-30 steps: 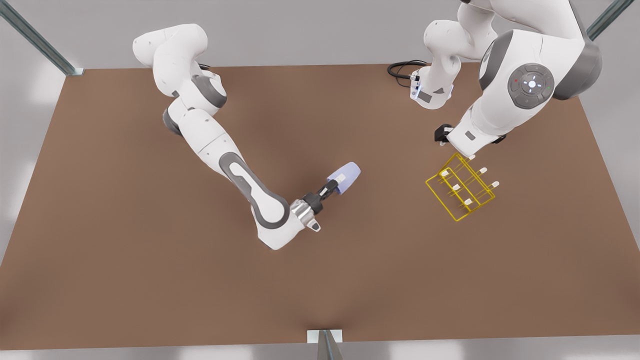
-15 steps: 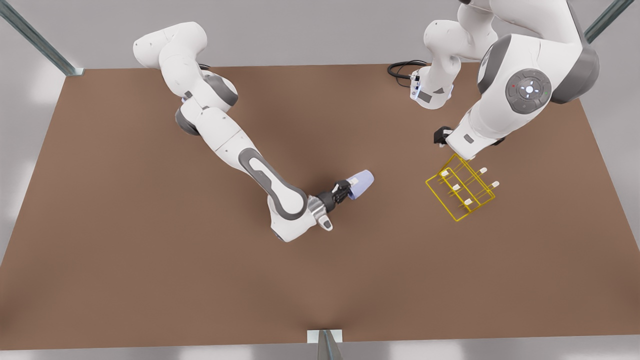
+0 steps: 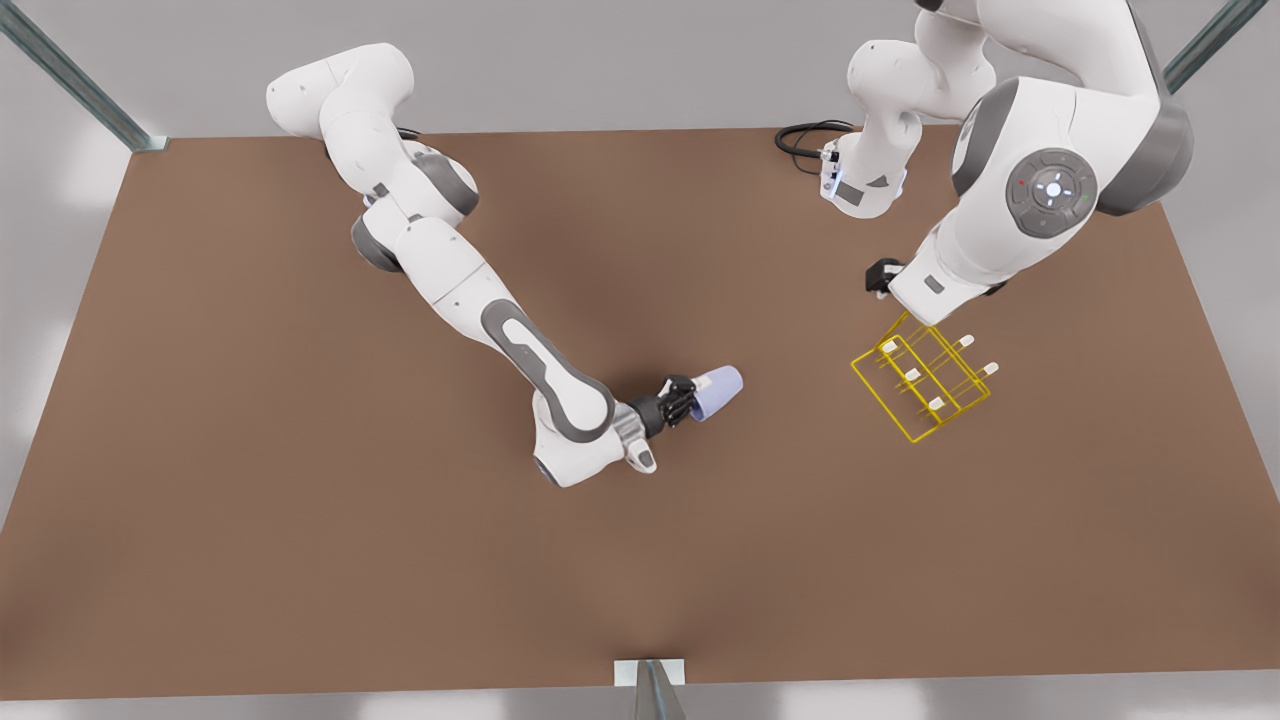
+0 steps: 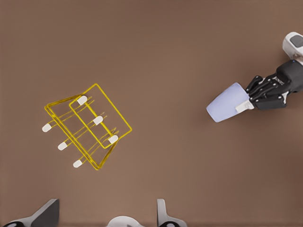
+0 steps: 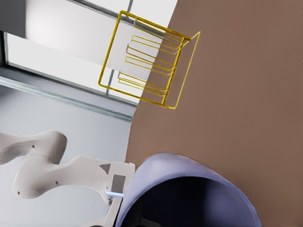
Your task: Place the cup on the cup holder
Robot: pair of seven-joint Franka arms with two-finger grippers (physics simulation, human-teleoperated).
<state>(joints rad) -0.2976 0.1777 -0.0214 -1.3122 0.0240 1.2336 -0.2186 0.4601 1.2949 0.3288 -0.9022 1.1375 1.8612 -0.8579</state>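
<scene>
Mid-table, right gripper [image 3: 690,404] clamps the cup [image 3: 718,391] by its rim: light, rigid, smooth; left gripper [image 4: 106,215] spread above the cup holder [image 3: 922,380].

The left gripper [image 4: 109,213] is partly hidden by its own arm in the front view, its finger gap readable in the left wrist view.

Lavender cup [image 3: 718,391] tipped sideways, yellow cup holder [image 3: 921,378] apparently upright

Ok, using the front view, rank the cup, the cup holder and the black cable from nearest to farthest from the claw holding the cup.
1. The cup, in the right claw.
2. The cup holder, toward the front view's right.
3. The black cable, at the table's far edge.
</scene>
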